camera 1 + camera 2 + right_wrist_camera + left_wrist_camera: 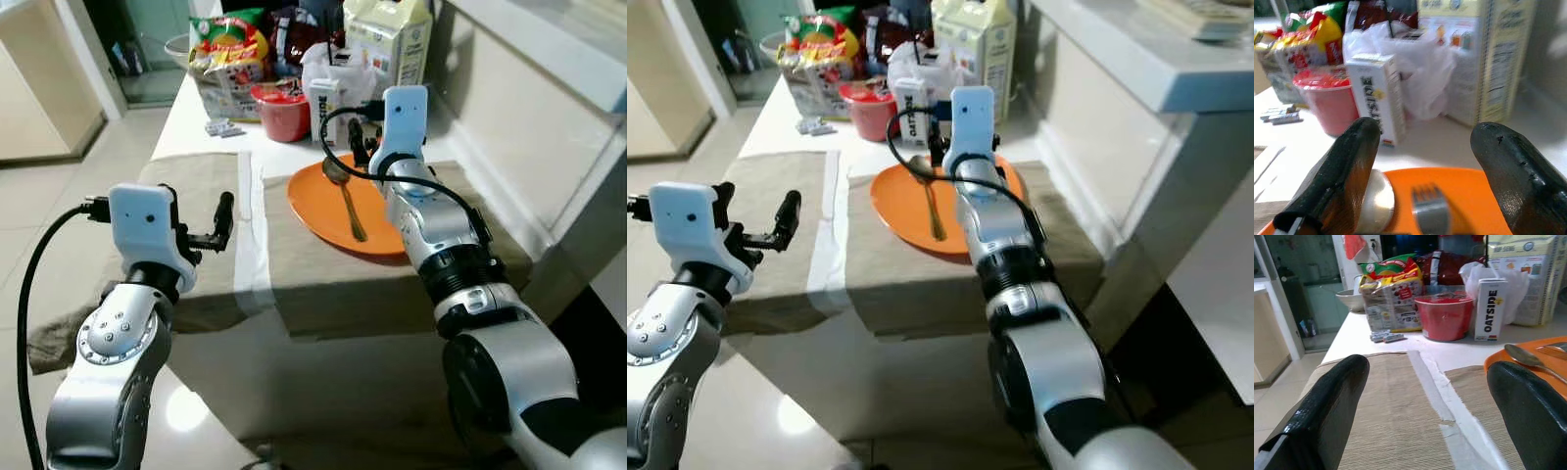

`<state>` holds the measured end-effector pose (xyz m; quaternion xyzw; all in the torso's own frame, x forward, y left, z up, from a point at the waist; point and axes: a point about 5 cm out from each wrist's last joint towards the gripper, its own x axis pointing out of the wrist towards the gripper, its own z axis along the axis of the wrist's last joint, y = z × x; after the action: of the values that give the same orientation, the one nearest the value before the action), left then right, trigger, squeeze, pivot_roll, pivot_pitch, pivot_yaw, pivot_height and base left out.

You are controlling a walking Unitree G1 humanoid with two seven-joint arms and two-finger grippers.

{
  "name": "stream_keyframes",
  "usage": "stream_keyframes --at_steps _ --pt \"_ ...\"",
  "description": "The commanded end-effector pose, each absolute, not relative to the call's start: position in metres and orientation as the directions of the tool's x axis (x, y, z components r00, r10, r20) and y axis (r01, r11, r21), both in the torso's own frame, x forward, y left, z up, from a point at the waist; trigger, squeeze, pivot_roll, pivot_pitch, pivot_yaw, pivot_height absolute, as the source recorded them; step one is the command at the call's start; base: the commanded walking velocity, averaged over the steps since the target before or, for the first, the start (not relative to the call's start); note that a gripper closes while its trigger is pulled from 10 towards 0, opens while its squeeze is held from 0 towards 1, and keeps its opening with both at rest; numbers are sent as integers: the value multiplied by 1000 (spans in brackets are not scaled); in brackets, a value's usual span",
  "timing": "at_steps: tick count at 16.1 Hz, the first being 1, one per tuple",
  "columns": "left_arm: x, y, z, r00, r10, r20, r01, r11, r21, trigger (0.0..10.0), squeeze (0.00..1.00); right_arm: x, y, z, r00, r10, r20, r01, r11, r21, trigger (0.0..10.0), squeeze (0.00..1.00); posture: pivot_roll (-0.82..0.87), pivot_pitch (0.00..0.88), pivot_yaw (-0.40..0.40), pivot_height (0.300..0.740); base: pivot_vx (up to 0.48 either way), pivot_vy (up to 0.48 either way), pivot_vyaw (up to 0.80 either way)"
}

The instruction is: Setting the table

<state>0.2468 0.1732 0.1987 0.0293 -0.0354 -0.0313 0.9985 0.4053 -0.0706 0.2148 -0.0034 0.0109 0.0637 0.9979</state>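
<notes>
fork (1430,211) beside spoon (1376,199), orange plate (1469,196)

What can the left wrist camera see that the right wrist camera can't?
The left wrist view alone has the white bowl far back. The right wrist view has the fork on the plate, between the right hand's fingers. Both share the tan placemats, the orange plate, the fork, the spoon, the red cup, the Oatside carton and the snack bag.
</notes>
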Motion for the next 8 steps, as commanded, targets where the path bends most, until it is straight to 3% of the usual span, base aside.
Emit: stream_keyframes --at_steps 1,4,8 --pt "246 173 201 995 -61 76 55 996 69 10000 0 408 -63 228 990 143 10 -144 990 9 10000 0 -10 0 53 740 0 0 0" --pt "244 171 202 995 -54 79 49 997 66 10000 0 414 -57 238 992 126 10 -126 992 -7 10000 0 -1 0 46 740 0 0 0" --pt "244 172 203 995 -57 78 51 996 72 10000 0 413 -54 219 988 130 -87 -133 991 -31 10000 0 1 0 47 740 0 0 0"
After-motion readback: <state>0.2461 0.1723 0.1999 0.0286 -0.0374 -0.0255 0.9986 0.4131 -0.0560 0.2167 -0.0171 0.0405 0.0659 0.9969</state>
